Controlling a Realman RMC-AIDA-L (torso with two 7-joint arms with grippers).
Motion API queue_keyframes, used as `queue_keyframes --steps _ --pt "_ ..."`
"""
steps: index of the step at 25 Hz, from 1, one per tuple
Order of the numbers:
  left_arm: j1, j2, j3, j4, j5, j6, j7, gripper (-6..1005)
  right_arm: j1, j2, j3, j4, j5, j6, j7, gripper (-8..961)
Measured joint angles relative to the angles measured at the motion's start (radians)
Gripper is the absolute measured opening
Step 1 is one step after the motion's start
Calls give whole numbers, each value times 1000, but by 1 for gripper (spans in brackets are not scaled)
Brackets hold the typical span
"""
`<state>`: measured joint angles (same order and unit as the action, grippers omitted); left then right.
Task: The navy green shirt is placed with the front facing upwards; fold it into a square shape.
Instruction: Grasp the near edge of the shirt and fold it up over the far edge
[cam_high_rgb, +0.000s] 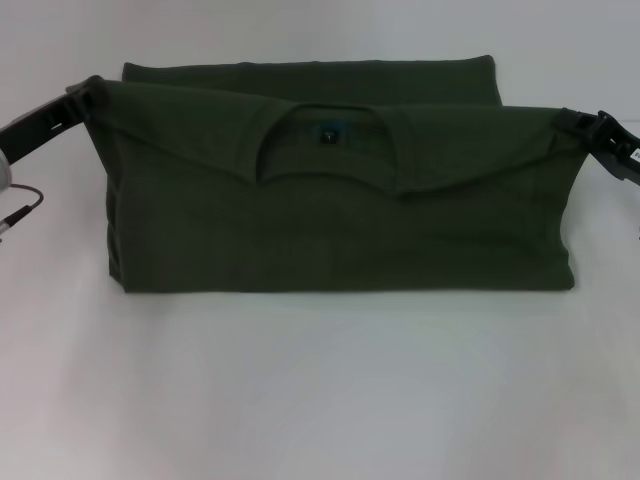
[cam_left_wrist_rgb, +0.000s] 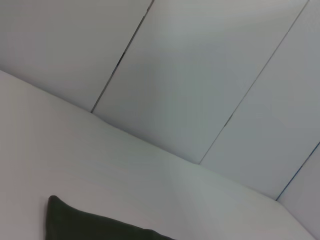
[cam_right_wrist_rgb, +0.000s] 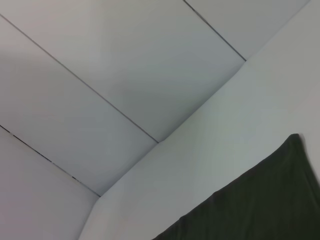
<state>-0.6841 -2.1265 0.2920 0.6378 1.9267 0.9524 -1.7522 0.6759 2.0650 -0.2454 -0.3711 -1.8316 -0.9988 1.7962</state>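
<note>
The navy green shirt (cam_high_rgb: 340, 220) is lying across the middle of the white table (cam_high_rgb: 320, 400), doubled over into a wide band with the ribbed collar and its small dark label facing up and a strip of the lower layer showing beyond the far edge. The left gripper (cam_high_rgb: 88, 95) is clenching the corner of the upper layer at one end, and the right gripper (cam_high_rgb: 578, 122) is clenching the matching corner at the other end, so the collar edge is stretching taut between the two sets of fingers while the near fold is resting on the table below them. Both wrist views are showing only a dark tip of cloth against the pale table and the panelled wall behind it, with no fingers visible there. Judging by this, the step in hand is carrying the held edge over to make the next fold. To do it well, both arms should be travelling together at equal height and speed, keeping the cloth between the fingers tight enough to stay flat but not so tight that the resting fold is dragged, and lowering the edge squarely onto the layer beneath before letting go.
</note>
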Motion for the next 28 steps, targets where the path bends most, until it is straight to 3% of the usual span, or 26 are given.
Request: queue_keyframes --steps 13,21,28 --pt "11 -12 38 -24 -6 -59 23 28 7 15 -21 1 0 45 -2 21" --pt "3 -33 40 -49 -26 -131 70 28 17 21 -26 25 0 96 -28 21" --pt "-16 -34 42 -101 -83 -175 143 28 24 21 -24 28 27 113 -48 21"
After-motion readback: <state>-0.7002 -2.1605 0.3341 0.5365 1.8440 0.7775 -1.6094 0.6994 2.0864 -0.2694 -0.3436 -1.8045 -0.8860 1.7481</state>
